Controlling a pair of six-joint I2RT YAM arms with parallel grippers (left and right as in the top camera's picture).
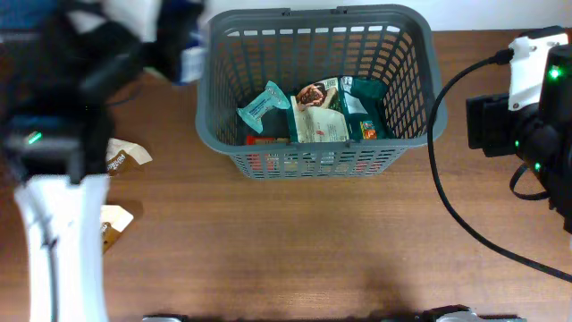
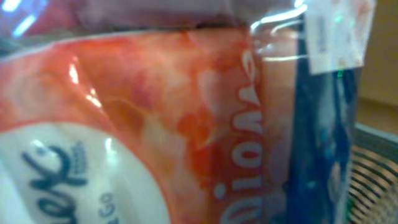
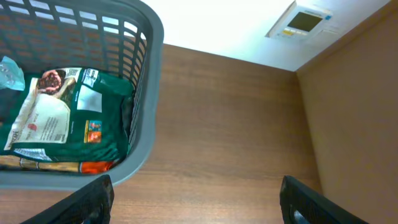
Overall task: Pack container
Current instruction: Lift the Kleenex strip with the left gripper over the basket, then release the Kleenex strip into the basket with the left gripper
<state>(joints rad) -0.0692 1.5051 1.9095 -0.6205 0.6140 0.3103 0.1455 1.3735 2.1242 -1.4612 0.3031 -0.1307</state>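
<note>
Glossy orange-red packet (image 2: 155, 124) fills the left wrist view. The left end effector (image 1: 179, 54), blurred, appears to pinch it just outside the far left corner of the container (image 1: 313, 161), which stands at the far centre of the desk (image 1: 268, 241). Carry the packet clear over the left wall, lower it well inside, then release. The right end effector (image 3: 199, 205) is spread, well apart from the container.

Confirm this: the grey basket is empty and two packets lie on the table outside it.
Not right. The basket holds several packets, a green packet among them; the overhead view shows it. Two packets do lie on the table outside it.
</note>
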